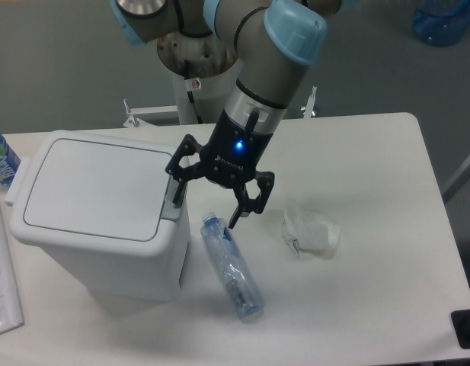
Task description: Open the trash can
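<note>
The trash can (pixel 97 217) is a big white bin on the left of the table, its flat lid (pixel 94 187) lying shut. A grey push-button tab (pixel 172 202) sits on its right rim. My gripper (pixel 204 212) hangs open just right of the bin, fingers spread wide and empty. One fingertip (pixel 176 197) is right over the grey tab; whether it touches is not clear. The other fingertip (pixel 233 223) hovers above the table beside the bin.
A clear plastic bottle (pixel 231 267) lies on the table just below the gripper. A crumpled clear plastic wrapper (pixel 311 232) rests to the right. A bottle with a blue label (pixel 0 158) stands at the left edge, papers (pixel 2 282) beside the bin.
</note>
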### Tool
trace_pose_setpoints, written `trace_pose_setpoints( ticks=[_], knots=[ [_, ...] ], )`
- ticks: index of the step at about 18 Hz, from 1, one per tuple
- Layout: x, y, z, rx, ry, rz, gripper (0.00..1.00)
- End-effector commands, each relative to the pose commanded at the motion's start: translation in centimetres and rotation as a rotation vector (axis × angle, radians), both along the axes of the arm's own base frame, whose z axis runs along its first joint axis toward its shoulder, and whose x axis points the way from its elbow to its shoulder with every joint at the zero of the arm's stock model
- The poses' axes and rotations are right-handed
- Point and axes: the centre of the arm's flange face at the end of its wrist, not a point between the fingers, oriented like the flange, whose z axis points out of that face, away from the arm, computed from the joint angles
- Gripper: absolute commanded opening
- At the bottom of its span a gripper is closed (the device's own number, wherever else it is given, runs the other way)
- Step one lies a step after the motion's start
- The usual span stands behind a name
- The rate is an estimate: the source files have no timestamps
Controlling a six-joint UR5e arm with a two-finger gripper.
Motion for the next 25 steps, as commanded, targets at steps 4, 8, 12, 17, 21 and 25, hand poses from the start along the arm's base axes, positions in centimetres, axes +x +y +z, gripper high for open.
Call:
trace_pose_setpoints(
  ticks=[4, 8, 12, 17, 21, 25],
  knots=[
    [0.0, 0.0, 0.3, -0.003, -0.002, 0.015, 1.0],
    [-0.2, 0.1, -0.1, -0.009, -0.004, 0.014, 1.0],
    [-0.3, 0.1, -0.4, -0.013, -0.008, 0.016, 1.0],
    [-0.5, 0.2, 1.7, 0.01, 0.013, 0.03, 1.0],
    [-4.0, -1.9, 3.2, 0.028, 0.047, 0.084, 1.0],
    [-10.9, -5.8, 2.9, 0.042, 0.081, 0.192, 1.0]
  ],
)
